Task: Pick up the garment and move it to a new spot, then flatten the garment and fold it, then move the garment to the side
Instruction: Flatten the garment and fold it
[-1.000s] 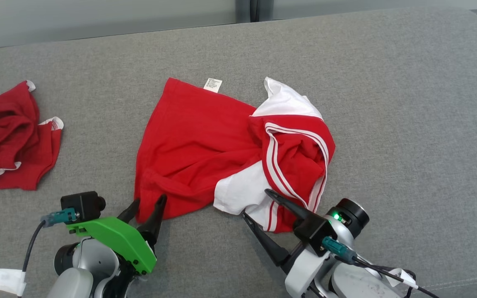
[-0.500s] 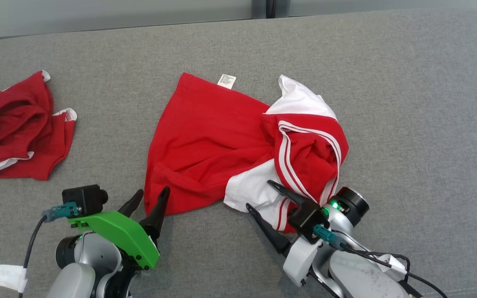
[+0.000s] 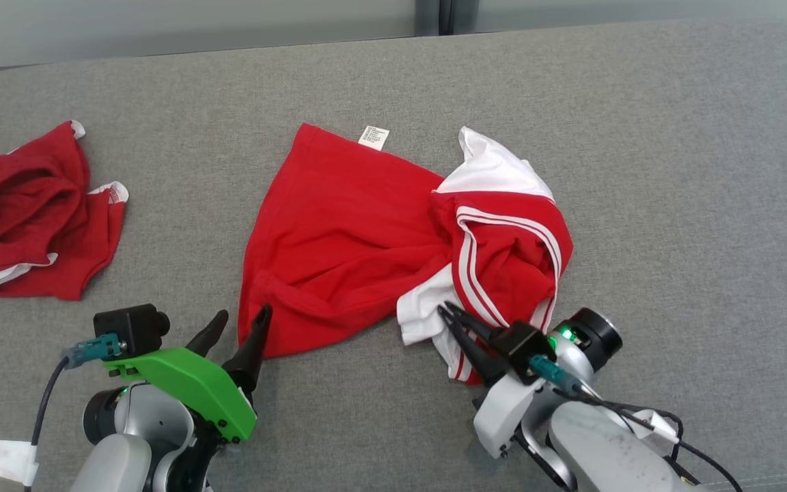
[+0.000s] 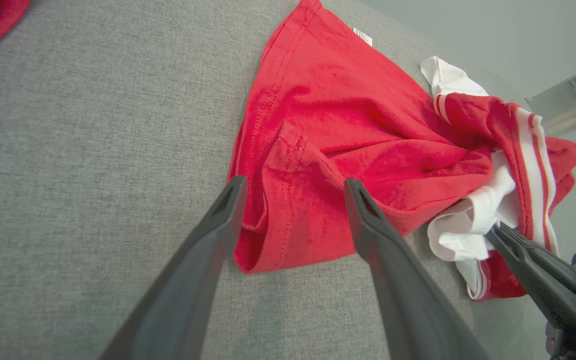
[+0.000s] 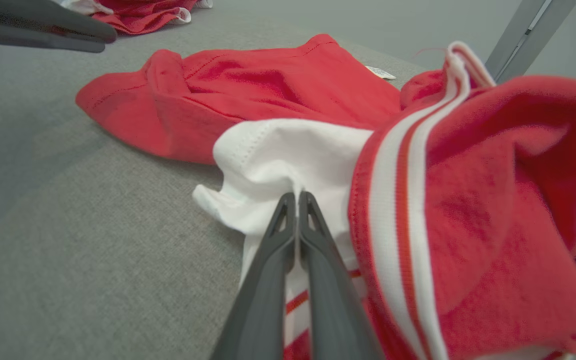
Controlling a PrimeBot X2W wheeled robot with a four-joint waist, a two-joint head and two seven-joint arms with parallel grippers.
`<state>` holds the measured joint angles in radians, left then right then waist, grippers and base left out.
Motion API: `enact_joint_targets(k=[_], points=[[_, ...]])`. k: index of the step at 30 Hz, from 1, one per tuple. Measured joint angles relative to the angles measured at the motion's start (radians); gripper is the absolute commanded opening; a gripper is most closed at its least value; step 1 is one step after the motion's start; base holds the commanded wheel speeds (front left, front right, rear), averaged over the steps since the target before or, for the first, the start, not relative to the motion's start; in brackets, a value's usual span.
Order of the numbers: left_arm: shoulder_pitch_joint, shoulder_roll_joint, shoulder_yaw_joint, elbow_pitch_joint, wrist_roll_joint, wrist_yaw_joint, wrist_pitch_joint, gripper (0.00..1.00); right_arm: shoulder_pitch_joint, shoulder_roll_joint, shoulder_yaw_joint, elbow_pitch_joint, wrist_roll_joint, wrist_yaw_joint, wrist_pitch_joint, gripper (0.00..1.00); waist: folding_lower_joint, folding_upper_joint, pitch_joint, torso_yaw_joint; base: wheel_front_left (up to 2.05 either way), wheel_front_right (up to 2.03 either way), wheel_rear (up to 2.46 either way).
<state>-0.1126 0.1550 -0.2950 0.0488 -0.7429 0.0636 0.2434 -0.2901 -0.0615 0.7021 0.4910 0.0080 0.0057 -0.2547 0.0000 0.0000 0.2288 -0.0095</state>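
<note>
Grey fabric surface (image 3: pixel 673 171), maybe sofa; crumpled red-white garment (image 3: pixel 339 239) centre, second red garment (image 3: pixel 24 212) far left.

Folds, frame edges and blur keep a fair bit back here.

The second red garment (image 3: pixel 24 212) at nine o'clock in the head view runs off the frame, and the left wrist view catches just a red corner of it at eleven. The print on the care label (image 3: pixel 374 137) is too small to read. The right gripper (image 3: pixel 443 311) is clamped on a white fold of the red and white shirt (image 3: pixel 339 239), but how deep the cloth goes between its fingers is hidden. In the right wrist view the shirt's striped bunch at three o'clock is blurred, and the left gripper (image 5: pixel 108 42) at eleven is a blurred, cropped pair of dark fingers.
</note>
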Motion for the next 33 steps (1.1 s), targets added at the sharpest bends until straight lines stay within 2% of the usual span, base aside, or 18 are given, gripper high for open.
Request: enact_joint_targets(k=[5,6,10,22,27,33], points=[[0.001,0.021,0.013,0.004,0.013,0.008,-0.011,1.00,0.007,0.004,-0.110,-0.079,0.114,-0.034,0.000,0.00,0.0000,0.0000,-0.009,-0.020,0.00,0.00,0.00],[0.003,0.029,0.024,0.008,0.016,0.009,-0.016,1.00,0.016,-0.003,-0.159,-0.090,0.123,-0.052,0.000,0.00,0.0000,0.0000,-0.014,-0.032,0.00,0.00,0.00],[0.015,0.049,0.022,0.012,0.027,0.009,-0.017,1.00,0.043,-0.073,-0.225,-0.114,0.135,-0.068,0.000,0.00,0.0000,0.0000,-0.020,-0.064,0.00,0.00,0.00],[0.014,0.046,-0.012,0.005,0.036,0.007,-0.015,1.00,0.205,-0.240,-0.362,-0.087,0.225,-0.069,0.011,0.00,0.0000,0.0000,-0.015,-0.145,0.00,0.00,0.00],[0.010,0.051,-0.017,0.006,0.045,0.007,-0.006,1.00,0.211,-0.227,-0.368,-0.099,0.241,-0.067,0.010,0.00,0.0000,0.0000,-0.008,-0.148,0.00,0.00,0.00],[0.000,0.040,-0.066,-0.002,0.045,-0.024,0.020,1.00,0.210,-0.215,-0.345,-0.120,0.239,-0.056,0.010,0.00,0.0000,0.0000,-0.002,-0.141,0.00,0.00,0.00]])
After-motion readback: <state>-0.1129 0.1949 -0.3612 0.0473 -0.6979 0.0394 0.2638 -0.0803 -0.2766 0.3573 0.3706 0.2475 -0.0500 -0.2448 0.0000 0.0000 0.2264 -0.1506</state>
